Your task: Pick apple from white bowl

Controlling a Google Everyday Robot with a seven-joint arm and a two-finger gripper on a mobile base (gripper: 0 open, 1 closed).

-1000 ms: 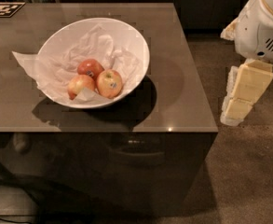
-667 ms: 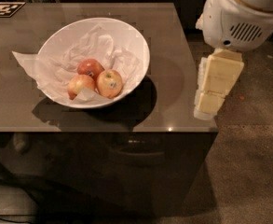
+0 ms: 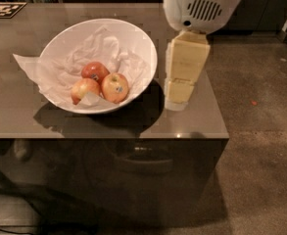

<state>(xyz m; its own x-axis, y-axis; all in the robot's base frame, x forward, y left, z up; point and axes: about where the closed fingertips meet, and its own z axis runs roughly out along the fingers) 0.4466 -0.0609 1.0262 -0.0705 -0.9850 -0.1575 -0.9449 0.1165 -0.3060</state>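
On the right part of the smooth grey-brown bench (image 3: 15,119), the robot's cream-coloured, blocky claw (image 3: 176,102) hangs tip-down from a rounded white plastic housing (image 3: 202,6) with a dark slotted grille. It stands just beside the right rim of the large, round, glossy white bowl (image 3: 145,58), outside it and apart from the fruit. Its lower end is well above the bench top. The claw is spread wide open, though it reads as one stacked column from here. It grips nothing.

The white bowl sits near the middle of the bench and is lined with crumpled white paper (image 3: 84,53) that spills over its left rim. Three fruits lie together low in the bowl, towards its front. The yellow-orange apple with a red blush and a small blue-white sticker (image 3: 115,87) is the rightmost of them and rests on the paper, sticker facing up. A deeper red apple (image 3: 95,71) sits just behind and to its left, touching it. A paler pinkish-yellow apple (image 3: 84,89) lies at the front left, partly tucked into the paper.

A black-and-white square marker (image 3: 5,9) lies flat at the bench's far left corner. Brown speckled floor (image 3: 260,146) shows to the right.
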